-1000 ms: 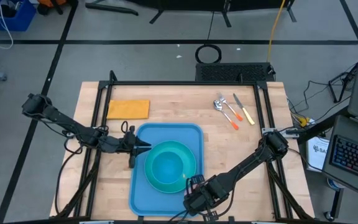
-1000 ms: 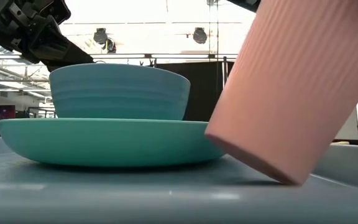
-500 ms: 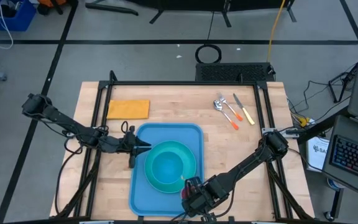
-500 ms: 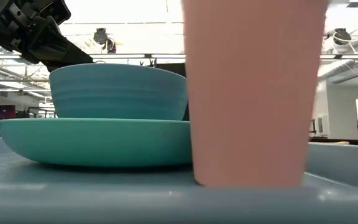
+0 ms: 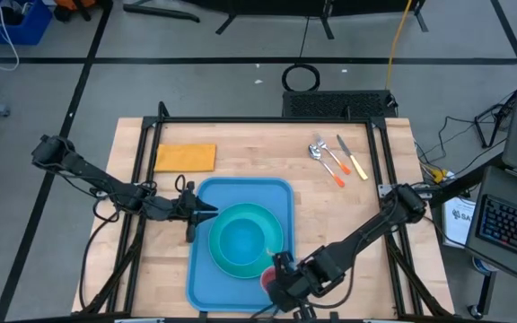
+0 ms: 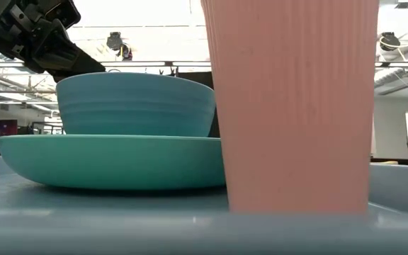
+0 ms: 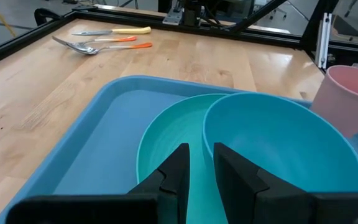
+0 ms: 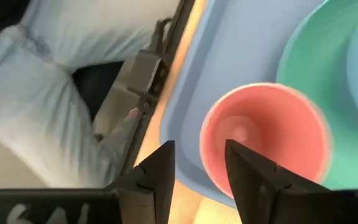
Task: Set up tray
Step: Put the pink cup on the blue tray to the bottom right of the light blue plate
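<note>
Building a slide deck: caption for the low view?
Pink cup standing upright on the tray beside the bowl stacked on the plate.

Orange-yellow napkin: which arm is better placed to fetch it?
Left, probably: left pincer hovers at the light-blue plastic tray's rim on the orange-yellow rectangular napkin's side; the right pincer is at the pink ribbed cup.

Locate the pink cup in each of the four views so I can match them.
High view: pink cup on the tray, near edge, by the right gripper.
Low view: cup fills the right half.
Left wrist: right edge.
Right wrist: centre.
Shared landmark: the turquoise plate beside it.
</note>
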Available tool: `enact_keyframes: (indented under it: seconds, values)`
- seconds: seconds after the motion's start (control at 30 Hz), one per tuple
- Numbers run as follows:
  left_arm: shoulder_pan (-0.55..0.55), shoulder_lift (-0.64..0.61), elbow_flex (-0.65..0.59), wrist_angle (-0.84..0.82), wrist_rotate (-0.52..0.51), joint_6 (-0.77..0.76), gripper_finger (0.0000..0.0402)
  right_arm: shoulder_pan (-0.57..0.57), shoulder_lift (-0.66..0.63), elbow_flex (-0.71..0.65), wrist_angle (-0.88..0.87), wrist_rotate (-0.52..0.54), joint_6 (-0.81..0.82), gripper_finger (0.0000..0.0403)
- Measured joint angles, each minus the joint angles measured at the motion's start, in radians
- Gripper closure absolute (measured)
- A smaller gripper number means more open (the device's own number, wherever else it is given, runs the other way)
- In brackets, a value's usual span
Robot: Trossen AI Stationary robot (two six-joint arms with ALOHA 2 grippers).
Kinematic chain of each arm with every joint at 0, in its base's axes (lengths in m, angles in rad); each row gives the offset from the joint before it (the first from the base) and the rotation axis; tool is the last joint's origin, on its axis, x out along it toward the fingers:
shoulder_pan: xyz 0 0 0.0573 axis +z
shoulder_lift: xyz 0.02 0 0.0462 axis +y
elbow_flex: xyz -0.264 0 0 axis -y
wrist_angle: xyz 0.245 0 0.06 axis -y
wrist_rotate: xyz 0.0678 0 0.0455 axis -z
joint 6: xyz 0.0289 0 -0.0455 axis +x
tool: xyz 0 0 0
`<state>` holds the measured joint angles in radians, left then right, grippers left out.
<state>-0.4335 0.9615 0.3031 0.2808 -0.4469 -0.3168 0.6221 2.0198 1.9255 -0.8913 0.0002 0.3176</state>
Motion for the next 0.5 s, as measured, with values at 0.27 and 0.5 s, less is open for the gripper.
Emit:
enact_keyframes:
  seconds: [0.27,0.5]
  values:
    - [0.0,0.0,0.0,-0.002,0.001,0.0,0.0325,0.037,-0.019,0.0,0.006,0.179,0.168,0.0273]
    - [0.0,0.0,0.0,-0.002,0.001,-0.001,0.0325,0.067,-0.019,-0.026,0.047,0.352,0.112,0.0273]
